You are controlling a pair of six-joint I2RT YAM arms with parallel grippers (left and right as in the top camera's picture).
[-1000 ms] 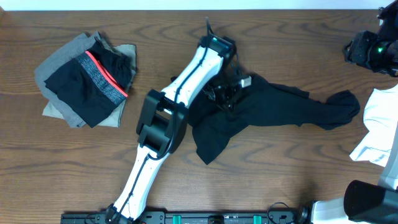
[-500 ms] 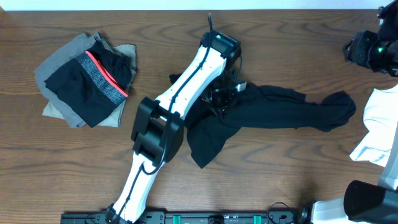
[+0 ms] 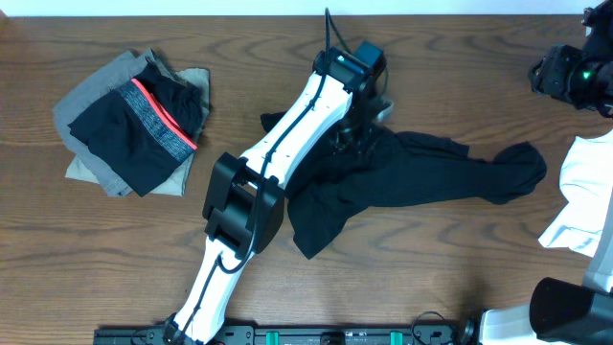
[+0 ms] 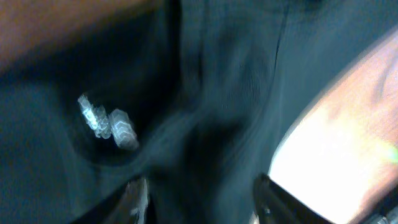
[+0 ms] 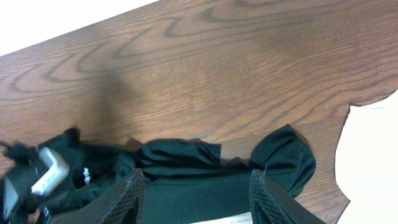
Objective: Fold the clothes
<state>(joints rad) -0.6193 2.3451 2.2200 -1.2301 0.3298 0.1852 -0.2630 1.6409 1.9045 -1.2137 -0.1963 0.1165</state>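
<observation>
One change — left tool (image 4: 199,198) newly unclenched

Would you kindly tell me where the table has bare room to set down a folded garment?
Free: between the black T-shirt and the near edge; between it and the far edge. Crowded: folded pile at left, white garment at right, left arm across the centre.

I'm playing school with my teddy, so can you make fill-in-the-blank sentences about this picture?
The crumpled black fabric T-shirt lies on the brown wooden ___.
The folded black garment atop the left pile has a ___ band.
The rumpled cloth at the table's right edge is coloured ___.
Missing words: table, red, white.
</observation>
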